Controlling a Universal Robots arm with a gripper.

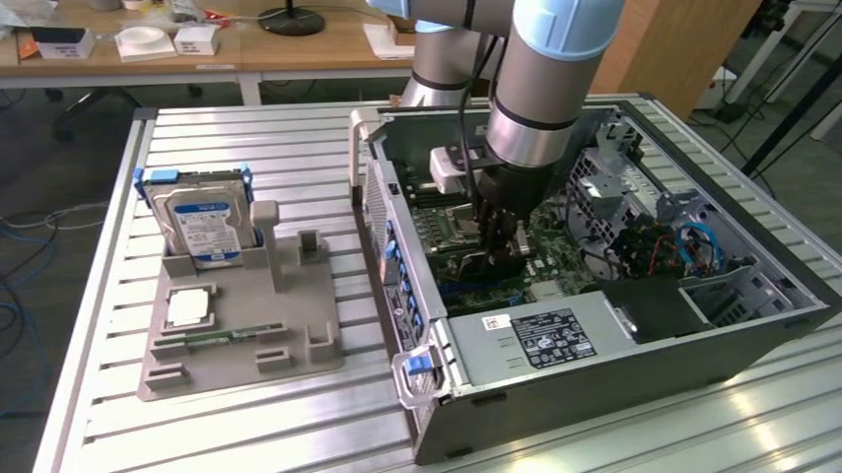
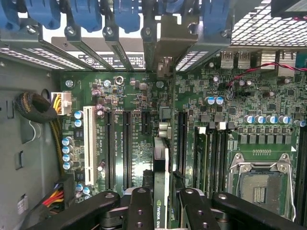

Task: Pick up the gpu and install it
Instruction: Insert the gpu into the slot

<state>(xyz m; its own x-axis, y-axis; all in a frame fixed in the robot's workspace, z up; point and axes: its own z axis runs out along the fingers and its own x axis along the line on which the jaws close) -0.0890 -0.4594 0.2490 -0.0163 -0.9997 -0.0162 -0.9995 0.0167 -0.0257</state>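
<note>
silver hard drive with blue-white label (image 1: 200, 225) standing upright in grey plastic holder tray (image 1: 237, 330) | small square silver chip (image 1: 188, 307) lying flat on same tray | slatted metal table (image 1: 237, 138) underneath

motherboard (image 2: 129, 143) green | hard drive (image 1: 204, 225) label blue-white | gpu (image 2: 160, 163) seemingly black-green

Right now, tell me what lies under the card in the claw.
Under the gpu, held edge-on in the claw, lies the green motherboard with its long black slots. The card covers the strip directly beneath it, so whether it has entered a slot cannot be seen.
</note>
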